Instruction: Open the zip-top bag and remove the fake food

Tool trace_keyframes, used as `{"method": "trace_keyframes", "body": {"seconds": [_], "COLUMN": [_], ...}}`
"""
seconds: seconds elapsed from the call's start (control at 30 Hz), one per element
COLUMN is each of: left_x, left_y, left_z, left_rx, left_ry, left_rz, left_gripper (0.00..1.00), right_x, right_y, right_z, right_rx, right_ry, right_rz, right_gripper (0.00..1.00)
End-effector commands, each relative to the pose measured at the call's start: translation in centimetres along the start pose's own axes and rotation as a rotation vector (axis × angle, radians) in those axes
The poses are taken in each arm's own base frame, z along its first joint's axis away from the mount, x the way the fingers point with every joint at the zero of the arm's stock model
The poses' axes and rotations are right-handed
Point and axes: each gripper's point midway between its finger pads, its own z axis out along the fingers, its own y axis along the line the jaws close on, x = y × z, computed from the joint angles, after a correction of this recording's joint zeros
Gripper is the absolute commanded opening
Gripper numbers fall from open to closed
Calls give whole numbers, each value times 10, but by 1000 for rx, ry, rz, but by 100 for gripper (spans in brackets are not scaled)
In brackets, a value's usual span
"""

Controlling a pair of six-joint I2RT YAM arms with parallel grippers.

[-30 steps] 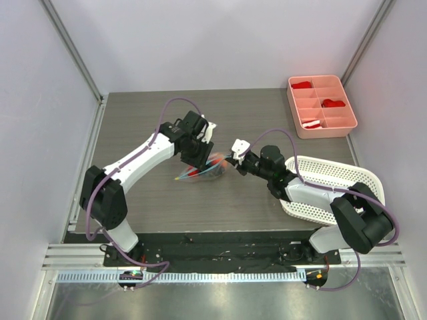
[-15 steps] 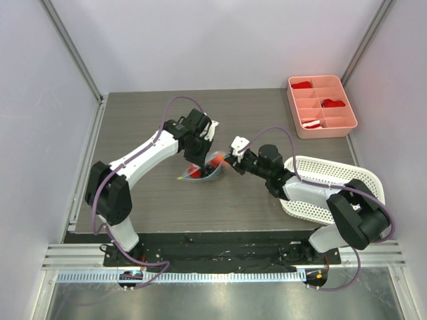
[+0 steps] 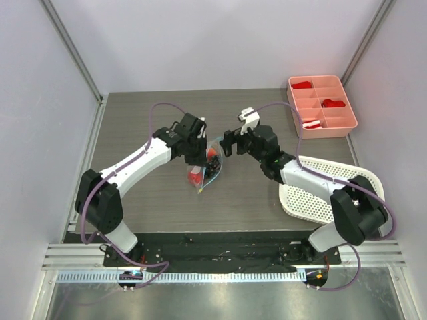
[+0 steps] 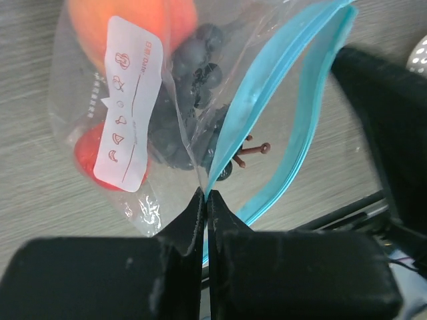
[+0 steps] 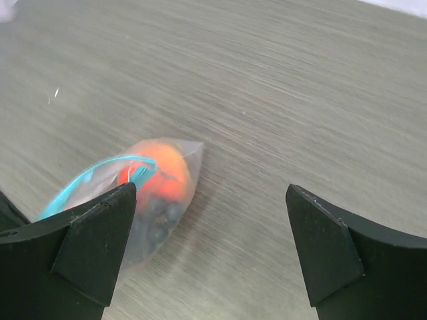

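Top external: grey table, pale walls; left fingers tight on bag, right fingers agape.

My left fingers, which stood partly apart over the small clear crinkly zip-top bag a second ago, have pinched together on one lip of its mouth, just beside the teal-blue zip strip. My right fingers, earlier closed at the bag's other edge, have let go, spread wide and drawn back toward the far side of the grey wood-grain desk. The bag has swung round, and its mouth now gapes.
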Motion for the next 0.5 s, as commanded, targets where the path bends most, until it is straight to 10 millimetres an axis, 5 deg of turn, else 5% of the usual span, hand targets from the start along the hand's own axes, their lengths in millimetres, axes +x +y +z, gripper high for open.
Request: {"method": "trace_keyframes", "body": {"seconds": [0.0,0.07,0.17,0.2,0.23,0.47], "left_x": [-19,-19,-21,-20,-23,-27], "left_y": [-23,-24,-26,-25,-27,-25], "left_z": [-7,-6,-4,-5,-6,-11], "left_rx": [103,107,120,121,129,126], "left_ry": [-93,-93,-108,-115,-131,-164], "left_rz": [-80,-86,-103,-112,-113,-109], "left_gripper": [0,0,0,0,0,0], "right_x": [-12,-21,-24,-23,-21,11], "right_y": [-6,27,61,66,71,79], "right_z": [-28,-40,-51,-52,-52,-54], "right_rx": [83,-79,-211,-226,-245,-250], "right_ry": [54,47,48,53,64,94], "right_rz": [240,263,210,216,230,281], "right_gripper": [100,97,77,61,57,42]}}
